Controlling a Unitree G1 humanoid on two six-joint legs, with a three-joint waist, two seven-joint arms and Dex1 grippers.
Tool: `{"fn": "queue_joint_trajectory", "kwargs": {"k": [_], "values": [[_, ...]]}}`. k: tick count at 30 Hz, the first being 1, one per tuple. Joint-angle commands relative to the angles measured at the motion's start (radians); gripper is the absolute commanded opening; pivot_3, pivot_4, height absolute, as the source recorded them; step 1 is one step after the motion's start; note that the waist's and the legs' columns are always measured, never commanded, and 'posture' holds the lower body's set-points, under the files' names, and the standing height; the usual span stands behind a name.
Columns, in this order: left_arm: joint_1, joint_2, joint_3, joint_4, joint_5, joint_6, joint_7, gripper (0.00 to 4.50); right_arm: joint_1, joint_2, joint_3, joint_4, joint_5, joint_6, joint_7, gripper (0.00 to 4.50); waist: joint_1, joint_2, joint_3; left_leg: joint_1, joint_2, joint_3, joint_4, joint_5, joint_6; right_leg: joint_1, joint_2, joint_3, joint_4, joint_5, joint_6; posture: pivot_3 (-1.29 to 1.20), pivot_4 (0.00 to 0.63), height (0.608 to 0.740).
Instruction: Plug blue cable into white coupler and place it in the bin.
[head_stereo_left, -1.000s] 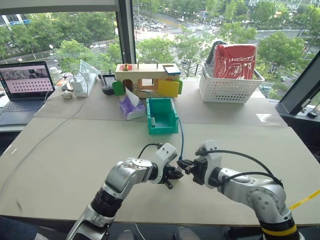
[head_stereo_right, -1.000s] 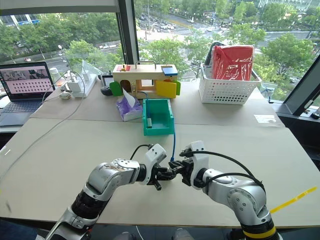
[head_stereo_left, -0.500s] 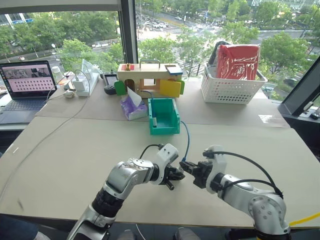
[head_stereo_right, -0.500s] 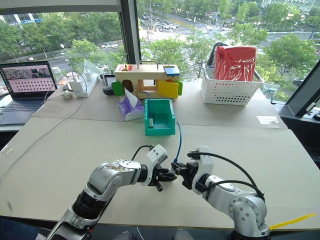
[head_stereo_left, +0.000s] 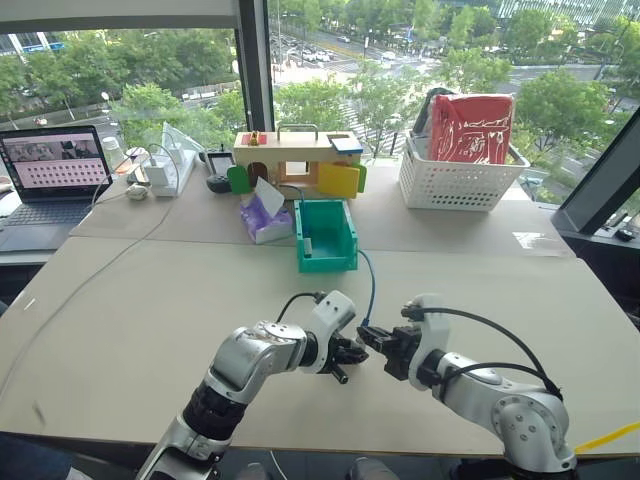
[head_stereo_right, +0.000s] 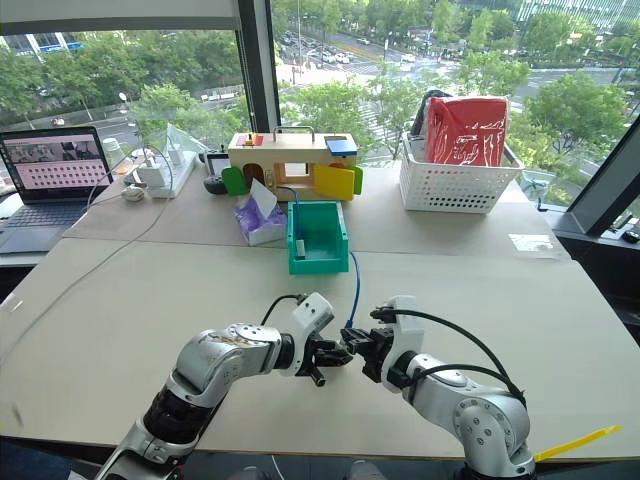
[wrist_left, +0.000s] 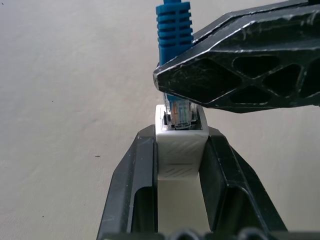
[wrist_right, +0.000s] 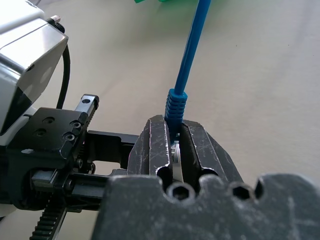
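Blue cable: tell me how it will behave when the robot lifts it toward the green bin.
The thin light-blue cable will probably flop: it already curves loosely from the green plastic bin to the right gripper. It looks light, so it likely trails behind. Its ribbed boot seems stiffer, so the end at the small white plastic coupler should stay straight.

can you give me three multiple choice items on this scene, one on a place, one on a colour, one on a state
1. Where is the bin?
A. beyond the grippers on the table
B. inside the white basket
C. on the laptop

2. What colour is the cable?
A. red
B. blue
C. black

3. What does the left gripper hold?
A. nothing
B. a tissue
C. the white coupler

Answers: 1 A, it stands past both arms. 2 B, its boot and cord are blue. 3 C, the coupler sits clamped between its fingers, while the right gripper pinches the plug at the socket.
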Motion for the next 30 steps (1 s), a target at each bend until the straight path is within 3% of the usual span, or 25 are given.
{"fn": "queue_joint_trajectory", "kwargs": {"k": [1, 8, 17, 25, 30], "values": [[0.022, 0.012, -0.016, 0.011, -0.009, 0.040, 0.006, 0.64, 0.125, -0.035, 0.004, 0.031, -0.043, 0.092, -0.037, 0.00, 0.003, 0.000, -0.001, 0.000, 0.000, 0.000, 0.000, -0.001, -0.001, 0.000, 0.000, 0.000, -0.001, 0.000, 0.001, 0.00, 0.150, 0.733], [0.017, 0.030, -0.018, 0.017, -0.025, 0.037, 0.007, 0.64, 0.186, -0.044, -0.037, -0.044, -0.003, 0.106, -0.040, 0.00, 0.024, 0.001, -0.002, -0.006, -0.001, 0.000, 0.001, -0.010, -0.005, 0.001, -0.001, 0.000, -0.001, -0.004, 0.008, 0.00, 0.150, 0.733], [0.006, 0.044, -0.027, 0.022, -0.040, 0.035, 0.009, 0.64, 0.127, -0.009, 0.010, 0.015, -0.032, 0.072, -0.030, 0.00, 0.019, 0.001, -0.002, -0.005, -0.001, 0.000, 0.001, -0.012, -0.005, 0.001, -0.001, 0.000, -0.001, -0.006, 0.008, 0.00, 0.150, 0.733], [0.007, 0.052, -0.019, 0.014, -0.049, 0.044, 0.019, 0.64, 0.183, -0.124, 0.051, -0.055, -0.103, 0.095, -0.013, 0.00, 0.021, 0.001, -0.002, -0.003, -0.001, 0.000, 0.001, -0.012, -0.005, 0.002, -0.001, 0.000, -0.001, -0.007, 0.007, 0.00, 0.150, 0.733], [0.001, 0.052, -0.022, 0.018, -0.055, 0.043, 0.021, 0.64, 0.159, -0.109, 0.088, -0.037, -0.168, 0.053, -0.017, 0.00, 0.023, 0.000, -0.003, -0.005, -0.001, -0.001, 0.001, -0.014, -0.004, 0.002, -0.001, 0.000, -0.001, -0.008, 0.007, 0.00, 0.150, 0.733]]}}
